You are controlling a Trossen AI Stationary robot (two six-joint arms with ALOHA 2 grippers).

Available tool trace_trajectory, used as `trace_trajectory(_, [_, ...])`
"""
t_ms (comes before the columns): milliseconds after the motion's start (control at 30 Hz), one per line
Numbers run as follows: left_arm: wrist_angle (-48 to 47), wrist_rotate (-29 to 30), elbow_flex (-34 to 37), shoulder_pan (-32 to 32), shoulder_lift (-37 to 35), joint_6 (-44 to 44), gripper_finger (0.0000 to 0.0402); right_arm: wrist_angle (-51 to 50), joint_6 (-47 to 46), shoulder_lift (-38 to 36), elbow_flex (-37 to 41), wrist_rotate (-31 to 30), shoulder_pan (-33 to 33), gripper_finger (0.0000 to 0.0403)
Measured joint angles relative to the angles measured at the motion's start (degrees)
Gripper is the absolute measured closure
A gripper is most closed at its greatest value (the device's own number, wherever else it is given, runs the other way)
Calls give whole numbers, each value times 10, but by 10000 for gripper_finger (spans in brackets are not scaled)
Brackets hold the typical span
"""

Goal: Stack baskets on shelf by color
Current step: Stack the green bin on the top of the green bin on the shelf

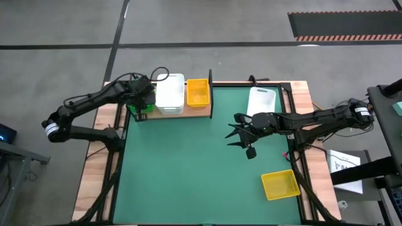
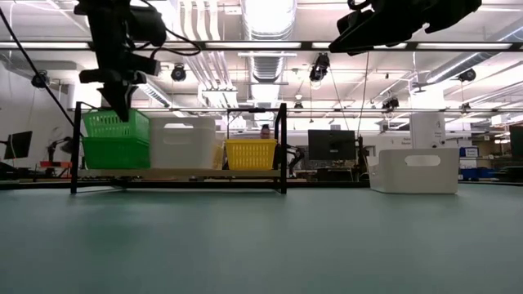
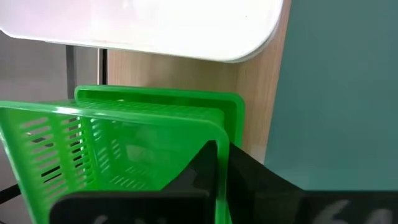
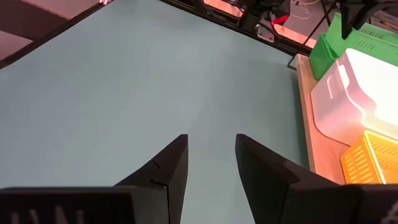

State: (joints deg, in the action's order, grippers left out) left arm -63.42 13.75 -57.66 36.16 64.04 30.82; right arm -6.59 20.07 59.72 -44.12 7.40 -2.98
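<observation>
On the shelf (image 1: pixel 200 112), the left gripper (image 1: pixel 142 100) has its jaws shut on the upper green basket (image 2: pixel 115 124), nested tilted in another; the right gripper's (image 1: pixel 242 139) jaws stand open above the desk (image 1: pixel 188 169).

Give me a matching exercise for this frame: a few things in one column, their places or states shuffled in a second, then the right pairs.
Things:
1. left tool
2. right tool
3. yellow basket off the shelf
4. white stack

Places or states:
A. on the mat, near front right corner
B. middle of the shelf
C. shut on a green basket
D. open above bare mat

Pairs: 1-C, 2-D, 3-A, 4-B
</observation>
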Motion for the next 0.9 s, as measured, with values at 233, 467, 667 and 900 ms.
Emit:
trace_trajectory(233, [4, 0, 1, 0, 16, 0, 401, 0, 0, 0, 0, 0, 0, 275])
trace_trajectory(467, [8, -1, 1, 0, 49, -1, 401, 0, 0, 0, 0, 0, 0, 275])
trace_trajectory(667, [10, -13, 1, -1, 65, -2, 380, 0, -1, 0, 0, 0, 0, 275])
trace_trajectory(900, [0, -29, -10, -13, 44, -20, 328, 0, 1, 0, 0, 0, 0, 275])
